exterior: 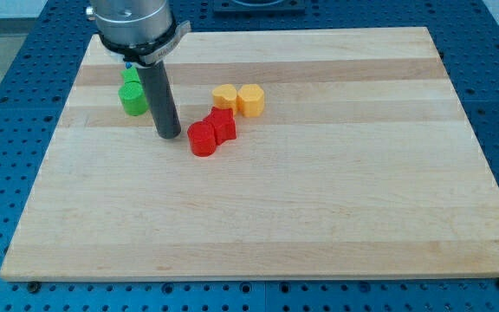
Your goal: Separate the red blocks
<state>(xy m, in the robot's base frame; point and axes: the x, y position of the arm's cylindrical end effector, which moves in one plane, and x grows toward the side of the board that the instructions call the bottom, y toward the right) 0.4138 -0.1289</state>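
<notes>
1. The two red blocks sit just left of the board's middle, toward the view's top: a red cylinder (202,139) lower left and a red block (223,126) of a lobed, angular shape I cannot name, upper right. They touch, or nearly so; no gap shows between them.

2. Both look small, rigid and light, likely to slide easily on the smooth board (319,225). A push off centre would probably spin the cylinder aside rather than carry it.

3. There is nothing to take hold with: the arm ends in a bare rod, no fingers to open or close. The place to press, I judge, is the seam between the reds, or the cylinder's upper-left flank to shove it toward the view's bottom, away from its partner.

4. My tip (169,136) rests on the board just left of the cylinder, apart from it by a narrow gap.

5. Just above and right of the reds lie two yellow blocks (239,99), side by side and touching; the nearer one is close to the red block, so a push toward the view's top risks nudging them.

6. A green block (132,100) stands left of the rod, with a second green piece behind it half hidden by the arm's housing (137,26). Something blue peeps beside it; too little shows to name it.
</notes>
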